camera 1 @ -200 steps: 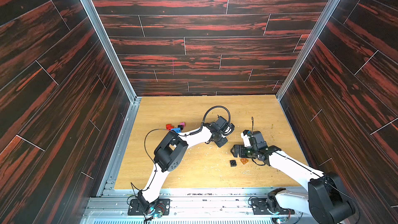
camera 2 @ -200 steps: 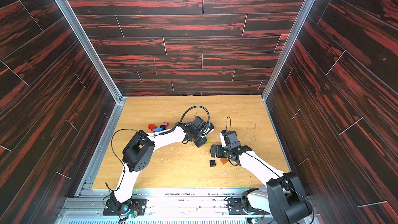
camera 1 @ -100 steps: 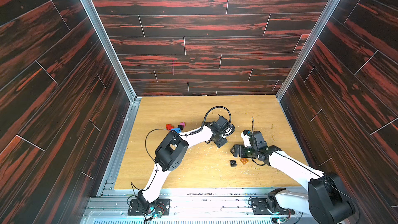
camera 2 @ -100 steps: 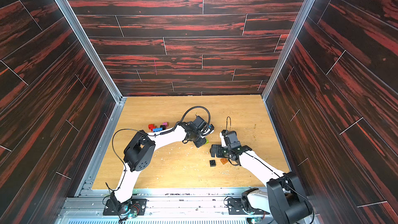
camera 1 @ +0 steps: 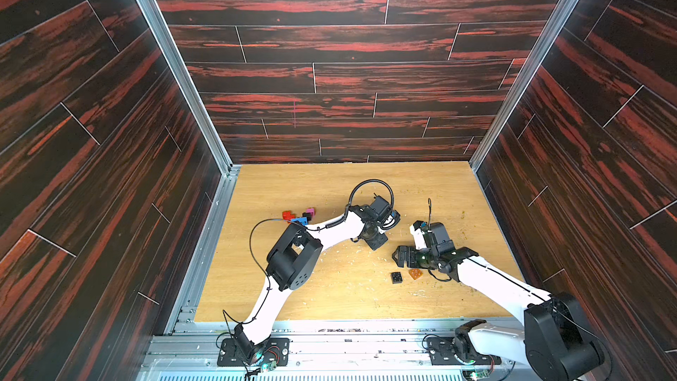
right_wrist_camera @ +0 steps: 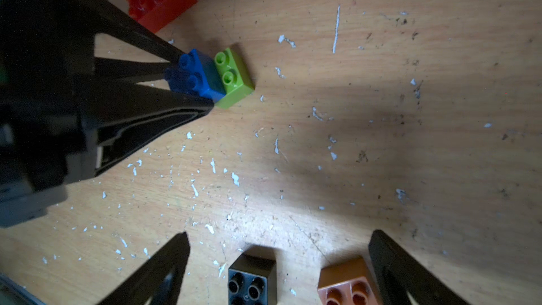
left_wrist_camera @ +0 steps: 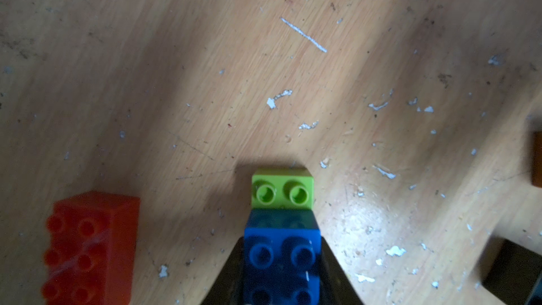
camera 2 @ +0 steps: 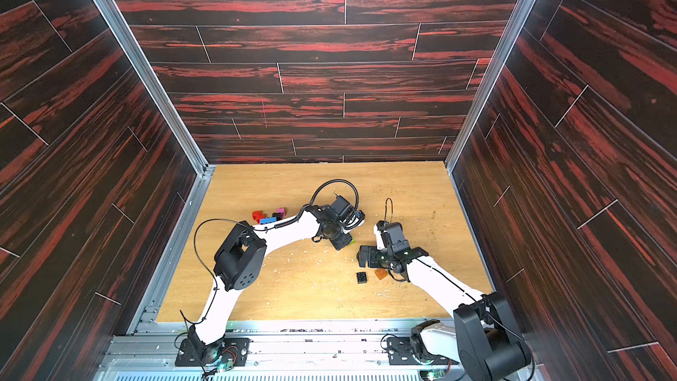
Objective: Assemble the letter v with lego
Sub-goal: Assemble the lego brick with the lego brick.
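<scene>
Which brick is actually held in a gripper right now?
The blue brick, clamped by the left gripper and seated on the lime brick; the rest lie loose.

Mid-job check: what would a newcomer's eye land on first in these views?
The left end effector, near the middle of the table, is shut on a blue brick stacked stepwise on a lime green brick. Next comes the right end effector, open close to a black brick and an orange brick lying apart.
</scene>
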